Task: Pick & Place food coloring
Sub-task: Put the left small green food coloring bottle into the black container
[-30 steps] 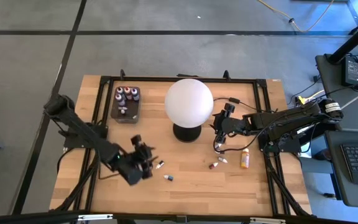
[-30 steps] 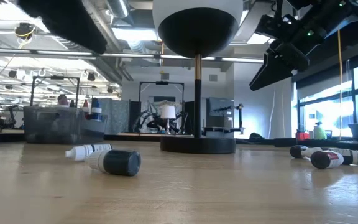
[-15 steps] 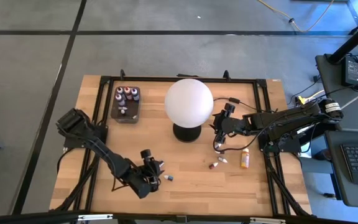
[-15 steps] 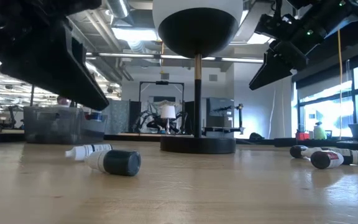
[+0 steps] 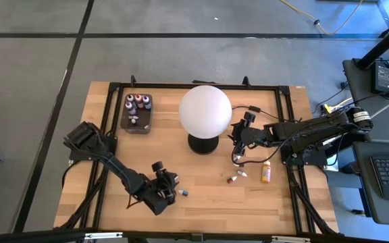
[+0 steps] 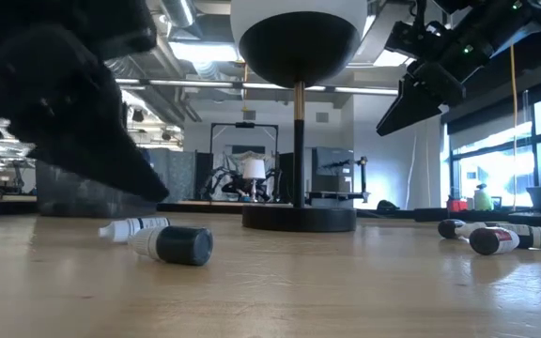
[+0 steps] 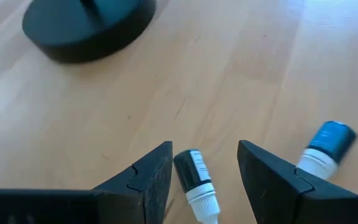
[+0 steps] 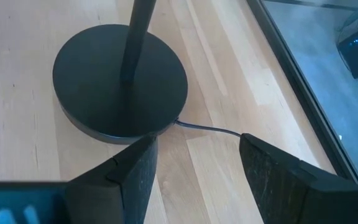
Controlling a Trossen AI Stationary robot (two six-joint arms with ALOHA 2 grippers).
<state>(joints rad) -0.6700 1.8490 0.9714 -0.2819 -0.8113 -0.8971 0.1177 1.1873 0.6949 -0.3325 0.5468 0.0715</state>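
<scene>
1. The left gripper (image 7: 204, 171) hangs low over the near-left part of the wooden counter (image 5: 208, 196), its jaws spread with a small dark dropper bottle with a white cap (image 7: 194, 183) lying on its side between them, not yet pinched.
2. A second bottle with a blue body and a white cap (image 7: 327, 146) lies just to one side of it.
3. A few more bottles (image 5: 236, 177) and a taller orange bottle (image 5: 266, 171) lie at right; several stand in the dark tray (image 5: 137, 112) at far left.
4. The right gripper (image 8: 194, 165) waits beside the globe lamp's base (image 8: 120, 87), jaws spread and holding nothing.
5. The bottle looks light, smooth and round, so likely to roll or slip; gripping across the body's middle seems safest.
</scene>
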